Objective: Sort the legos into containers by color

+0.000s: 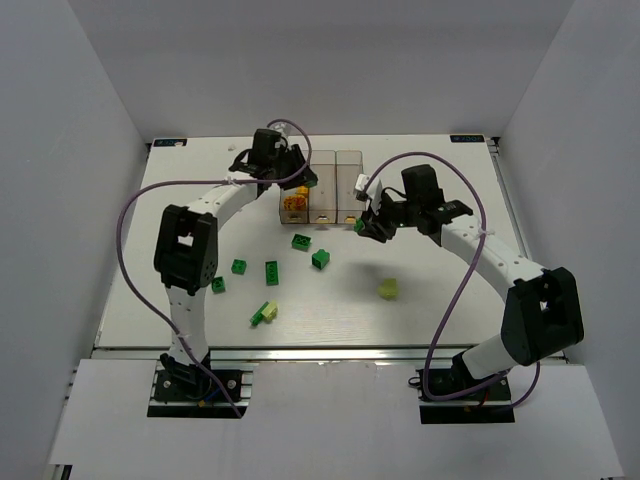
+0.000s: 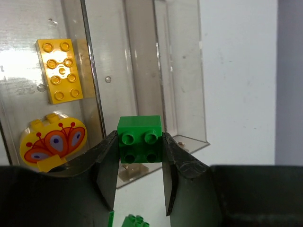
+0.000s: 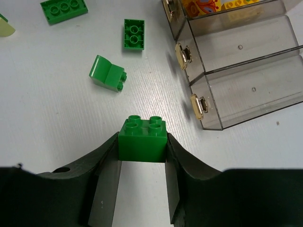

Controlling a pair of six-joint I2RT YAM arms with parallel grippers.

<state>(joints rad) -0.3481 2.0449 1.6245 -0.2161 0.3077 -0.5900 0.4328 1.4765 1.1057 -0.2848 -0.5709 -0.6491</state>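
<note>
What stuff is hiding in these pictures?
Top view: the left gripper hides its green brick.
Right wrist view: the top edge cuts off the orange pieces.
Left wrist view: the containers run off the top edge.
Top view: the loose bricks' studs are too small to count.

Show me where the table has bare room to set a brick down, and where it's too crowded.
Bare: the near strip between the pale yellow-green brick and the table's near edge; the far left corner behind the left arm; the far right corner, right of the containers. Crowded: the patch in front of the containers, strewn with green bricks.
</note>
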